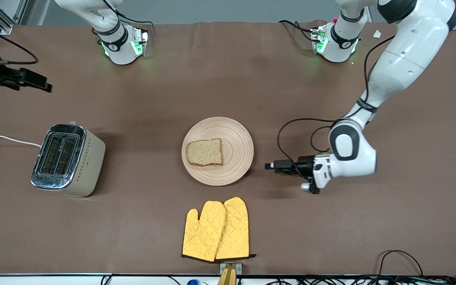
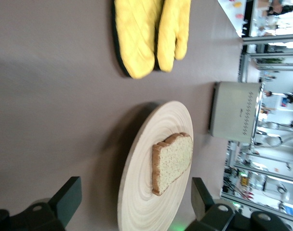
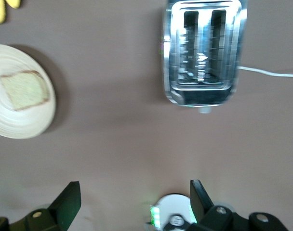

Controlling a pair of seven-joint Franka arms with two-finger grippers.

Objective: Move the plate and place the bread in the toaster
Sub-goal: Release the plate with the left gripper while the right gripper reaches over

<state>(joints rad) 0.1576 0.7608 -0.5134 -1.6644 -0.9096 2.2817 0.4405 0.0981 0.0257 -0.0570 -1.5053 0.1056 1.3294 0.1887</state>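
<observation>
1. front view: the bread (image 1: 204,152) lies flat on the plate (image 1: 236,136) at mid-table, with yellow oven mitts (image 1: 217,229) nearer the camera
2. the toaster (image 1: 68,160) stands toward the right arm's end, both slots bare, white cord (image 1: 6,138) trailing off
3. the left gripper (image 1: 268,166) sits low just beside the plate's rim, fingers (image 2: 68,197) spread wide, gripping nothing
4. the right gripper (image 1: 48,87) hangs over bare table near the toaster, fingers (image 3: 69,201) apart, on the move
</observation>
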